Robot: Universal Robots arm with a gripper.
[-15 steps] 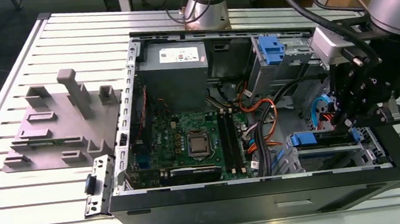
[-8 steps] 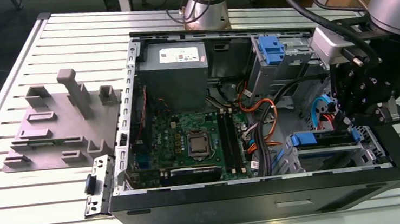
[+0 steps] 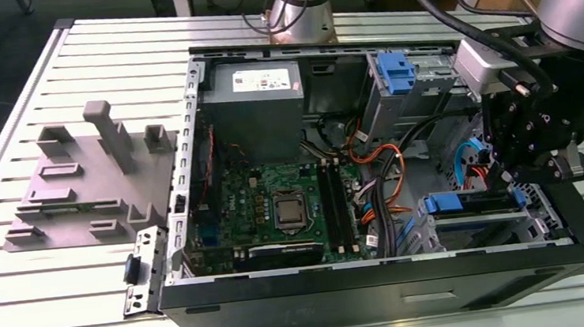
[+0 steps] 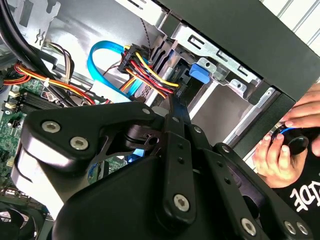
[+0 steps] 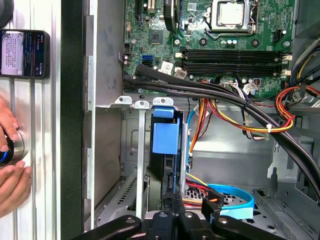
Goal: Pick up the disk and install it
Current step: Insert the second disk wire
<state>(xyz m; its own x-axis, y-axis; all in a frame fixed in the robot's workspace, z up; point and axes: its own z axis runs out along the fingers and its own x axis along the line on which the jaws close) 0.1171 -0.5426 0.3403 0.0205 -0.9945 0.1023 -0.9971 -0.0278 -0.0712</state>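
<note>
Shut just over the silver disk in its blue plastic bracket (image 5: 165, 137), the black claw (image 5: 173, 201) could jam it — any tilt and it snags the grey metal bay rails (image 5: 141, 150).

An open computer case (image 3: 387, 282) lies on the bench (image 3: 72, 309), with a fixture (image 3: 82, 182) on the bench to the exterior view's left of it. Inside, the motherboard (image 3: 274, 205) sits mid-case, and the power supply (image 3: 254, 87) lies beyond it against the far wall. At the exterior view's right, the disk (image 3: 470, 202) sits in the near drive bay, with the arm's hand (image 3: 515, 179) just over it. Outside the case wall, a phone (image 5: 25, 54) lies on the bench.
</note>
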